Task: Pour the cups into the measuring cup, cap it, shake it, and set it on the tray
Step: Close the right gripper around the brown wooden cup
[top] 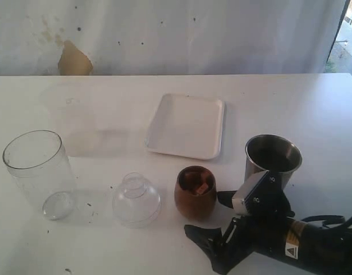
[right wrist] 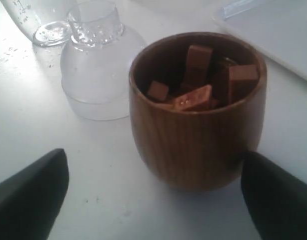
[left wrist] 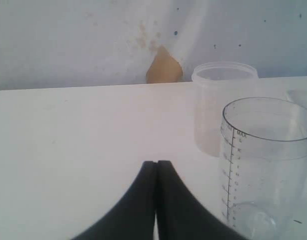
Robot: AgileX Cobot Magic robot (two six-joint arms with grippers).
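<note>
The right arm point(top: 313, 243) is matte black, carrying a silver bracket point(top: 253, 192) with small screws, a yellow-and-white warning label point(top: 293, 242) and a thin black cable point(top: 325, 219). The right gripper point(top: 203, 212) and left gripper point(left wrist: 156, 163) have smooth black wedge-shaped fingers point(right wrist: 28, 195).

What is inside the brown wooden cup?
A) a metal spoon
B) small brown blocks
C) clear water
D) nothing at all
B: the right wrist view looks down into the wooden cup, and several small brown blocks lie piled inside it.
</note>
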